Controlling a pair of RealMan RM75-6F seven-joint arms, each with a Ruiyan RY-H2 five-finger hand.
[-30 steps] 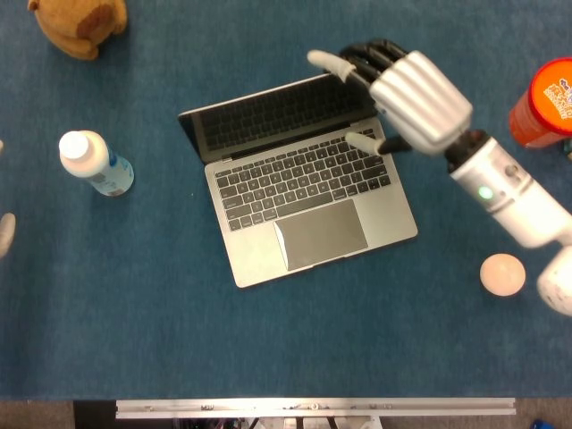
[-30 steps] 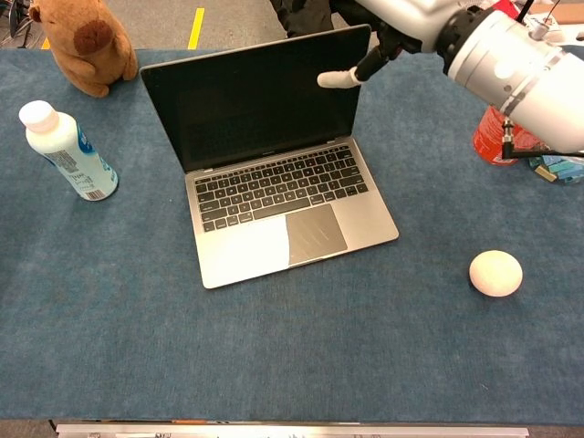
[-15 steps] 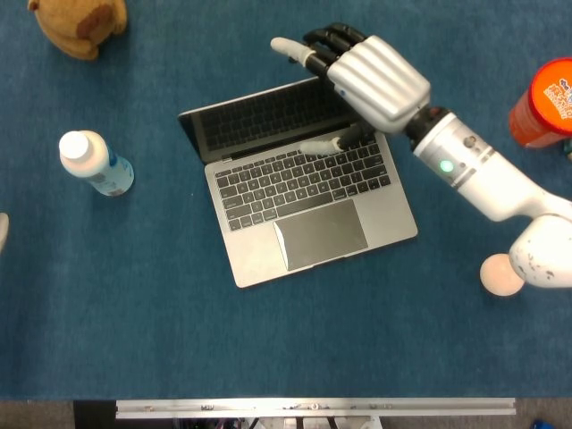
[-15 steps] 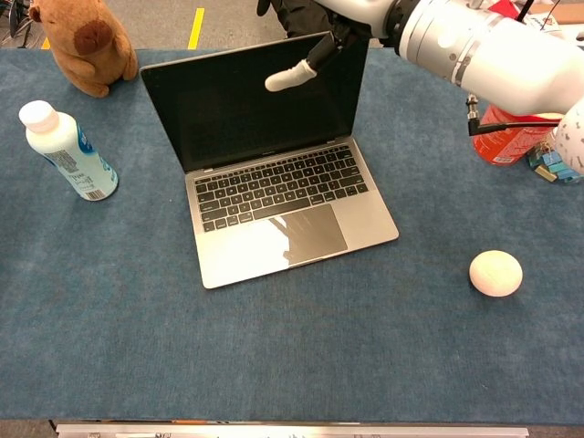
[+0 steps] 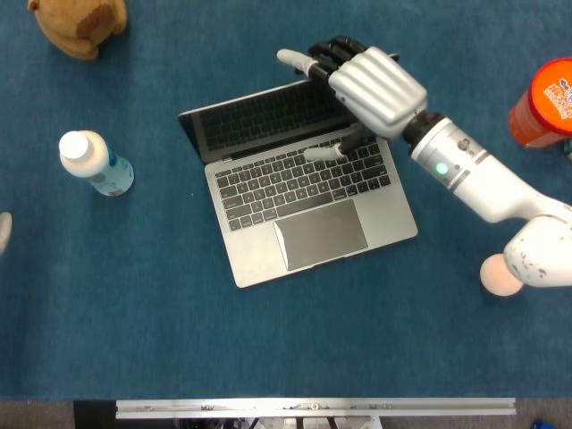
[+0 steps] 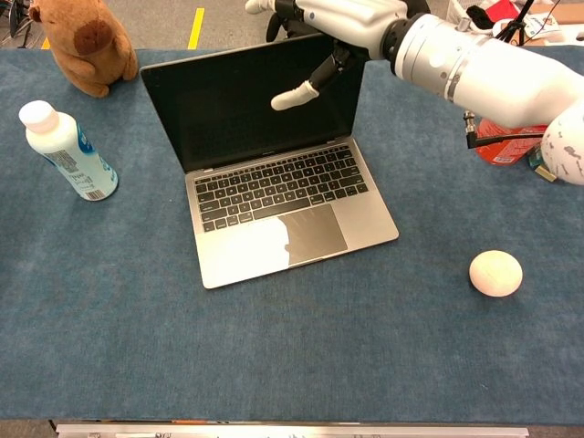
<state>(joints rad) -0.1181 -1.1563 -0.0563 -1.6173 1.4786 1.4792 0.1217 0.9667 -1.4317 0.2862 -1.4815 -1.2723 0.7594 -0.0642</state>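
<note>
An open silver laptop (image 5: 304, 206) stands mid-table on the blue cloth, its dark screen (image 6: 255, 100) upright. My right hand (image 5: 371, 85) hovers over the lid's top right part. Its fingers (image 5: 308, 61) reach past the lid's top edge, behind the screen. Its thumb (image 6: 295, 95) hangs in front of the screen, above the keyboard's back row. The fingers are spread and nothing is gripped; I cannot tell whether they touch the lid. Only a pale tip of my left hand (image 5: 4, 231) shows at the left edge of the head view.
A white bottle with a blue label (image 5: 94, 164) lies left of the laptop. A brown plush toy (image 6: 87, 41) sits at the back left. An orange canister (image 5: 545, 103) stands at the far right, and a pale ball (image 6: 495, 273) lies at the front right.
My right hand swung left from the laptop's right corner to above the lid, then settled slightly back right and lower. The laptop has not moved.
</note>
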